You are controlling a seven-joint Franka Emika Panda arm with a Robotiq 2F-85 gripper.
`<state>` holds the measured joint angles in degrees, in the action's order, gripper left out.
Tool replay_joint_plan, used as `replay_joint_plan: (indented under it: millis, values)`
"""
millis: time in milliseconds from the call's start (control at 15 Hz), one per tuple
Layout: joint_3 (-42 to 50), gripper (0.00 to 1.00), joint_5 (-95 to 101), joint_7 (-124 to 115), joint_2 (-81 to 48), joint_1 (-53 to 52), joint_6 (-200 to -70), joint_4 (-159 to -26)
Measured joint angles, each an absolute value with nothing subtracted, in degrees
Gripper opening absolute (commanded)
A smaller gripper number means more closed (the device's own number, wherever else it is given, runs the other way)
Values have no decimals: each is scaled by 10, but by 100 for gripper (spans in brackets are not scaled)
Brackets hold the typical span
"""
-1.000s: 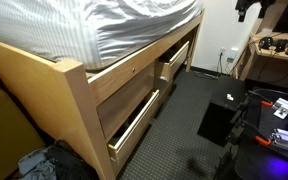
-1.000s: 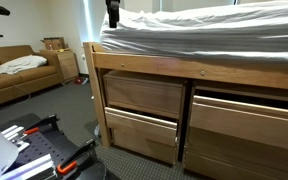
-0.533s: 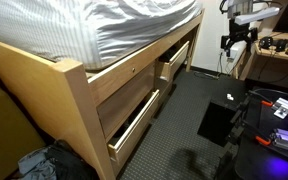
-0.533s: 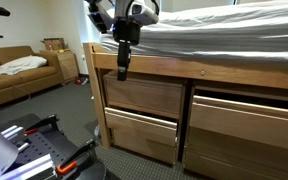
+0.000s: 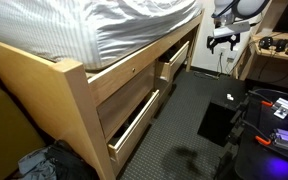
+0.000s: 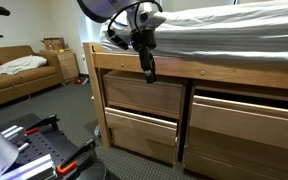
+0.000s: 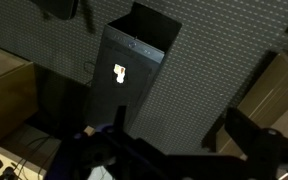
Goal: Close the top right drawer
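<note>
Task barely under way. The top right drawer sits far along the bed frame in an exterior view. It looks to stand out from the frame, so we judge it still open. No contact yet.

The gripper hangs fingers-down near the bed's upper edge, apart from the wood. In the wrist view its jaws look spread with nothing between them, though the blur is heavy.

Left to do: reach the drawer front and push it flush.

Room: open carpet lies before the bed. Edges to mind are the mattress overhang above, the long lower drawer pulled far out, and a black box on the floor.
</note>
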<state>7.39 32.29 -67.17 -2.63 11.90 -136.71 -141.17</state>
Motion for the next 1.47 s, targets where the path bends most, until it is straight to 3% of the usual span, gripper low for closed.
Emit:
replay_joint_plan:
  millis: [533, 800, 933, 1133, 1467]
  values:
    - [91, 100, 322, -793, -73, 107, -1380, -1402]
    - [154, 100, 294, -867, -183, 113, -1509, -1395]
    - [175, 100, 230, -860, -220, 120, -1576, -1391]
    - [114, 100, 104, -765, -245, 184, -1578, -1378]
    - [160, 100, 82, -761, -246, 126, -1578, -1378]
